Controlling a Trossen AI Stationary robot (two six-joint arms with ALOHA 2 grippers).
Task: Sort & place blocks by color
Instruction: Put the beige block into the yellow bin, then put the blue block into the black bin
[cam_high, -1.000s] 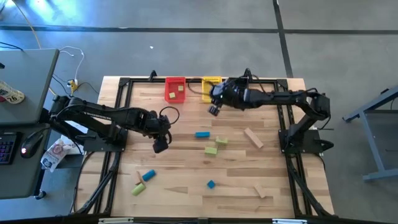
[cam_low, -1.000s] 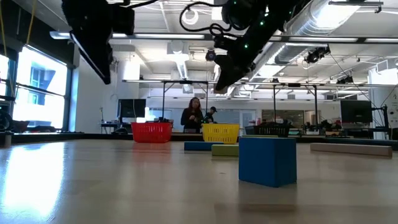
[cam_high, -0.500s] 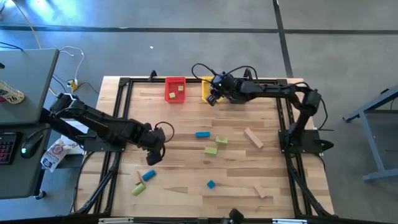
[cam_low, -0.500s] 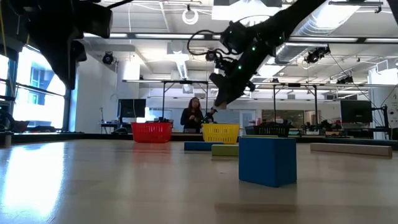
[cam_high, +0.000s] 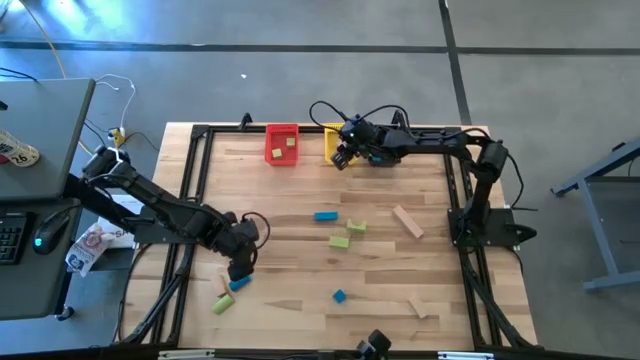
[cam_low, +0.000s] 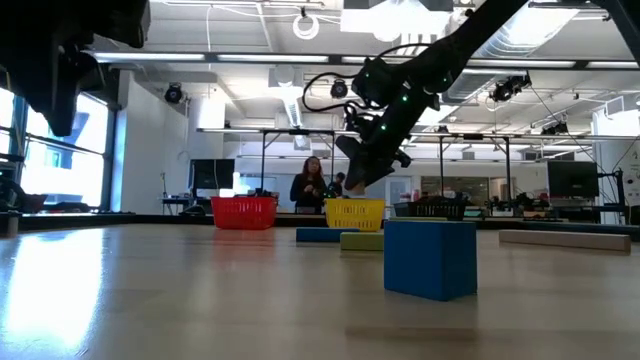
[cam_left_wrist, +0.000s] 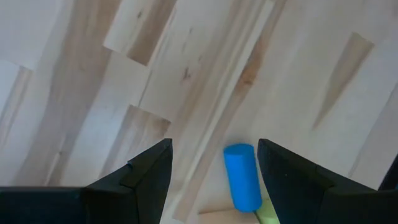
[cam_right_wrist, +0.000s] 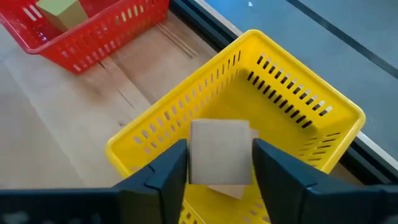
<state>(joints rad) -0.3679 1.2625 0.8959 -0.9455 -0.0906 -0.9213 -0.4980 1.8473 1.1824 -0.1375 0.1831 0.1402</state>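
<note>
The right gripper (cam_right_wrist: 219, 163) hangs over the yellow bin (cam_right_wrist: 292, 102) at the surface's far edge, fingers clamping a tan block (cam_right_wrist: 219, 152). The left gripper (cam_left_wrist: 211, 163), fingers spread, hovers above a blue bar (cam_left_wrist: 241, 177) lying against a tan block and a green block, its long axis running between the fingers.

Even, bright overhead lighting; table (cam_high: 300, 200) shadows soft and faint. Low view: ceiling light strips (cam_low: 250, 62) and left window (cam_low: 60, 140) glare, arm silhouettes dark against them; near blue block (cam_low: 430, 258) sharp, far room slightly soft. Left wrist view: wood grain mildly blurred. Right wrist view: yellow bin (cam_right_wrist: 273, 106) crisp.
</note>
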